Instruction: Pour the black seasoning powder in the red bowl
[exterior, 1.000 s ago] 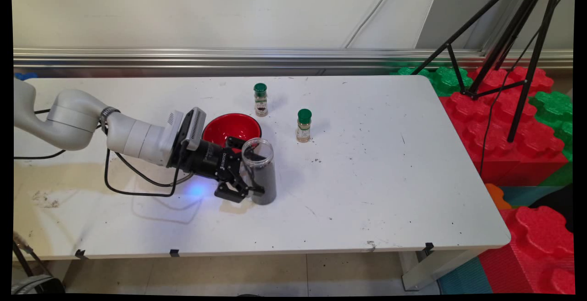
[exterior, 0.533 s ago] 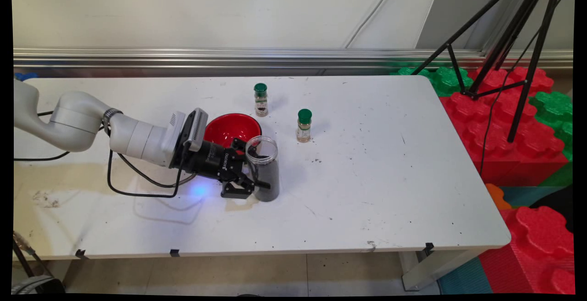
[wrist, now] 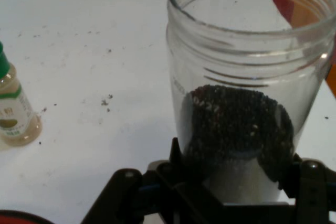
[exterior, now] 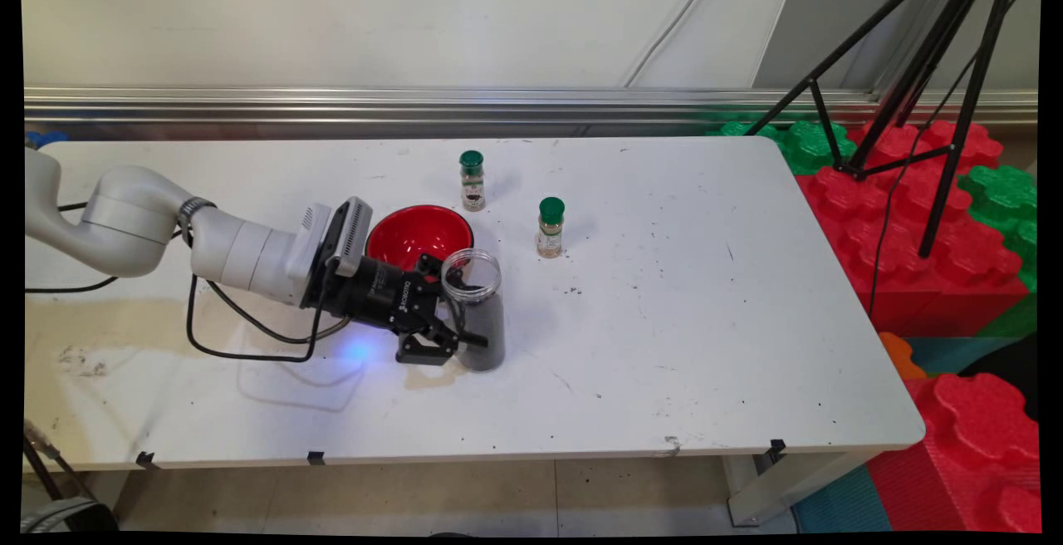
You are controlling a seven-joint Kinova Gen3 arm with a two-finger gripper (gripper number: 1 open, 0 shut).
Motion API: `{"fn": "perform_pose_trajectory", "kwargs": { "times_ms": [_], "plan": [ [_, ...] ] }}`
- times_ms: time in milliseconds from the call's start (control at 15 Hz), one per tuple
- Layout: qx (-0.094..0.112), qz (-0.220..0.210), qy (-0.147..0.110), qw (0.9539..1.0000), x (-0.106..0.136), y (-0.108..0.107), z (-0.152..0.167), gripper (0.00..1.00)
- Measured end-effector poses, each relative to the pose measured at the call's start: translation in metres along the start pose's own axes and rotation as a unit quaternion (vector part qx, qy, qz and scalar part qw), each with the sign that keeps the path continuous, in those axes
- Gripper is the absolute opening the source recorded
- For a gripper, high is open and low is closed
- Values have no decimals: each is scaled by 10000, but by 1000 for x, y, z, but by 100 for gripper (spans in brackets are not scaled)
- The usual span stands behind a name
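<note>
Jar [exterior: 480, 312] slightly left, in end effector [exterior: 462, 312]

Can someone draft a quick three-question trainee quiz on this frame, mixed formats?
1. True or false: the clear jar gripped by the pincer has a lid on.
2. Multiple choice: what lies just behind the pincer, on the wall side? A) a blue plate B) the red bowl C) a yellow cup
3. Fill in: the two small spice bottles have ____ caps.

Key:
1. False. The jar's mouth is open; dark grains fill its lower part.
2. B.
3. Green. Both stand upright on the white table, apart from the jar.
</note>
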Motion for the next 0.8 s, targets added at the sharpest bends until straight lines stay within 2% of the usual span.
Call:
{"fn": "perform_pose_trajectory", "kwargs": {
  "times_ms": [800],
  "plan": [
    [42,-25,157,9999,28,2,-35,0]
  ]
}}
